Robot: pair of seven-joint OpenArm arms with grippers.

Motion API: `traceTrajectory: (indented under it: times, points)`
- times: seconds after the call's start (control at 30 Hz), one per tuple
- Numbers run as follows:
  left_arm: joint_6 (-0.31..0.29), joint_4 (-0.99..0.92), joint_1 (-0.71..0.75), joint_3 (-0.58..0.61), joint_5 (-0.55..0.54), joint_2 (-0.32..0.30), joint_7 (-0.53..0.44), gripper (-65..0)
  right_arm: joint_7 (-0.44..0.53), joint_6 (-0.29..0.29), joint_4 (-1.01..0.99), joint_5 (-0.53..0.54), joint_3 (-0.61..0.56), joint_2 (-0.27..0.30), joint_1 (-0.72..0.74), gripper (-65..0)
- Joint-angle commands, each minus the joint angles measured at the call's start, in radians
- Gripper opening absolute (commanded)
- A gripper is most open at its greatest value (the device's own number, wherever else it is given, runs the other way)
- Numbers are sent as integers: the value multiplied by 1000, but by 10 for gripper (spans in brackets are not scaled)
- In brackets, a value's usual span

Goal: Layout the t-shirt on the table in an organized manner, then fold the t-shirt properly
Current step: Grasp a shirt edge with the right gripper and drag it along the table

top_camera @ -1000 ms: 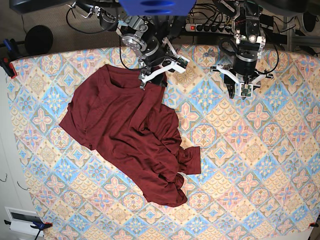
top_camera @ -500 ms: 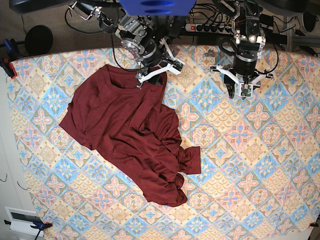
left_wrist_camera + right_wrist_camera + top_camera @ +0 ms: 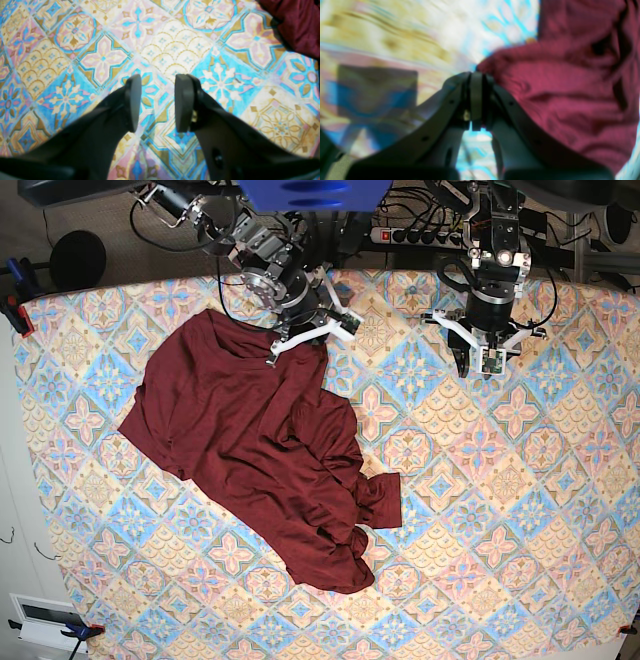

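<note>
We see the t-shirt (image 3: 255,450) lying crumpled on the left half of the table (image 3: 520,510), its collar toward the far edge and its lower part bunched into folds near the table's middle. Our right hand (image 3: 300,340) sits at the shirt's upper edge, just beside the collar. In the right wrist view its fingers (image 3: 476,100) are pressed together, and the maroon fabric (image 3: 570,100) reaches right up to the tips; that view is blurred, so we cannot tell whether any cloth is caught between them. Our left hand (image 3: 487,362) hangs over bare patterned cloth at the far right side, well apart from the shirt. Its fingers (image 3: 183,102) are spread part way with nothing between them, only the tile pattern below; a corner of the shirt (image 3: 297,22) shows at that view's top right.
</note>
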Motion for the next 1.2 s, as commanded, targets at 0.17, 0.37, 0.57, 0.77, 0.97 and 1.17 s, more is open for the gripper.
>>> traceTrajectory:
  times: [0.17, 0.37, 0.57, 0.77, 0.97, 1.17]
  points:
    - [4, 15, 2, -3, 2, -5, -25, -425, 1, -7, 157, -12, 22, 1, 10, -644]
    - [4, 13, 2, -6, 2, -5, -25, -425, -1, -7, 178, -12, 34, 2, 15, -645]
    - [4, 13, 2, -6, 3, -5, -25, -425, 10, -7, 174, -12, 124, 2, 73, -645]
    - [4, 13, 2, -6, 5, -3, -25, -425, 63, -4, 111, 57, 160, 47, 211, -645]
    - [4, 13, 2, -4, 11, -3, -24, -425, 116, -4, 8, 260, 229, 102, 374, -645]
    - [4, 13, 21, -6, 11, -3, -24, -425, 177, -1, -159, 363, 301, 120, 518, -645]
